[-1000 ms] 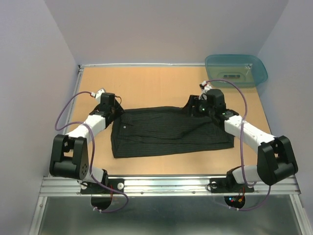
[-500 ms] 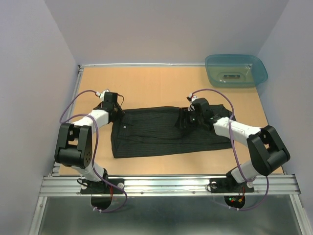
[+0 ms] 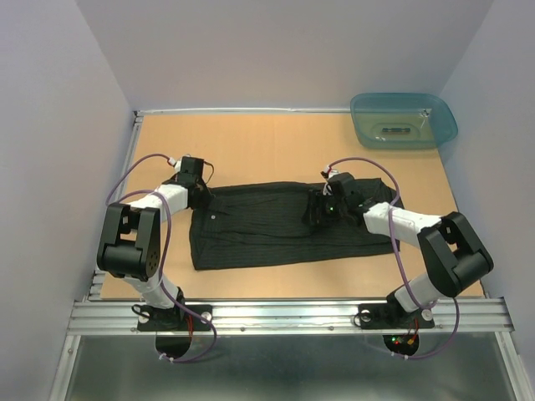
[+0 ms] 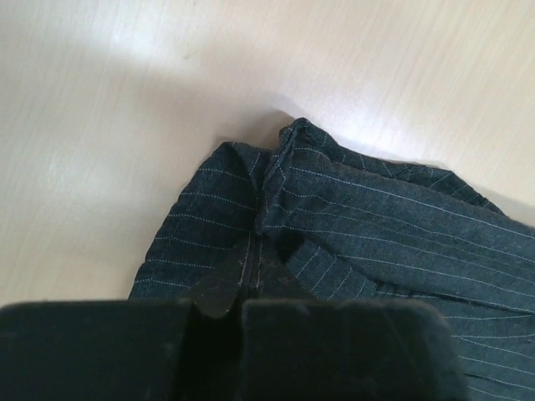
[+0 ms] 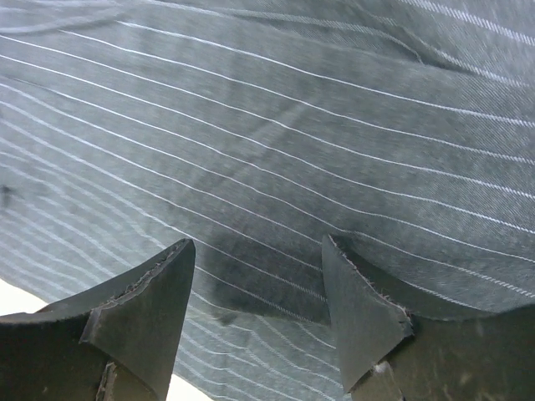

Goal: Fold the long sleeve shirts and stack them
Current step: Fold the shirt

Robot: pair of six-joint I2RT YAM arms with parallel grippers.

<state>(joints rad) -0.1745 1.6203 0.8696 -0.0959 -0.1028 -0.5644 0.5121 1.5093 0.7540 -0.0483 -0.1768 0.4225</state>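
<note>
The tan wooden bench (image 3: 276, 142) fills the workspace, and the black pinstriped shirt (image 3: 251, 234) lies spread on its middle, its long side running from 9 to 3 o'clock, with bare wood showing all around it. A teal plastic tub (image 3: 404, 119) sits in the bench's far right corner, at about 1 o'clock from the shirt and well apart from it. The right arm (image 3: 393, 219) reaches in from 4 o'clock over the shirt's right half; the left arm (image 3: 159, 200) bends in from 8 o'clock to the shirt's far left corner. The right jaws stand wide apart just above the striped cloth and hold nothing; whether their tips touch the fabric cannot be told. The left jaws are pressed together on the shirt's corner at 10 o'clock, with a raised fold of the cloth (image 4: 276, 180) pinched between them. One small pale button (image 3: 214, 216) shows near the shirt's left edge.
</note>
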